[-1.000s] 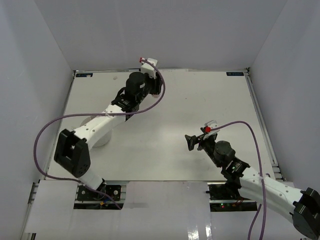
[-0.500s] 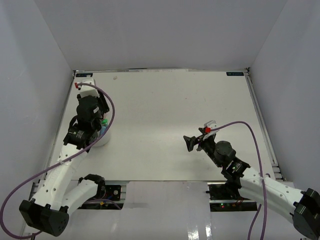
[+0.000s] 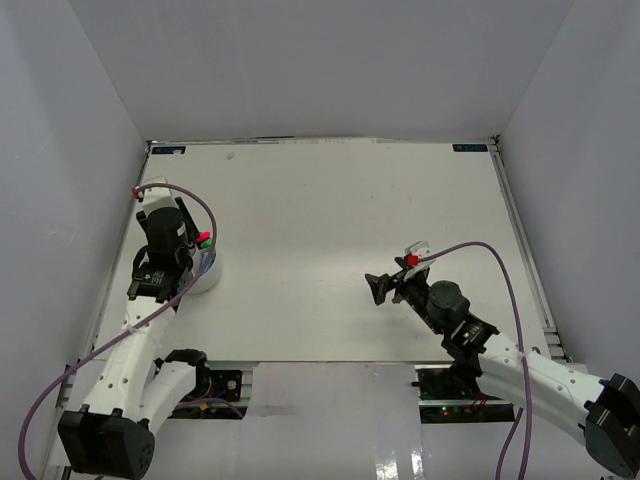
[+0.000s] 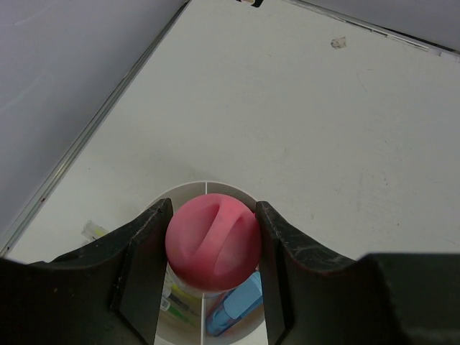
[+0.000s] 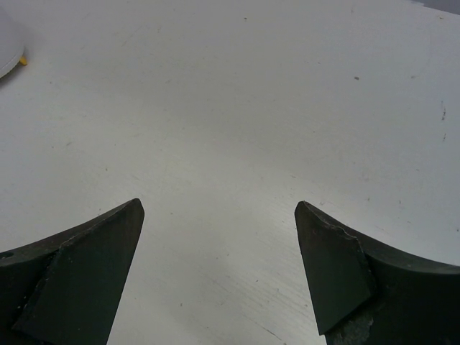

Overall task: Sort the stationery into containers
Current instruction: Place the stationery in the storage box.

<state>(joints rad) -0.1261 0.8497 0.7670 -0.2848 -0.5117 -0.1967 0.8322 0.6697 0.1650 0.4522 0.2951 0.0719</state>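
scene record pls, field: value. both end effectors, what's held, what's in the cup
left end effector: shut on pink cylinder, over the cup
cup: left side of table; holds a blue pen and other items, partly hidden
pink cylinder state: gripped, not yet in cup
right end effector: open, empty, above the table

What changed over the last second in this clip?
The left arm swung from the far middle of the table over to its left side. The left pincer now holds the pink cylinder just above the white cup. The right pincer stayed open, unmoved.
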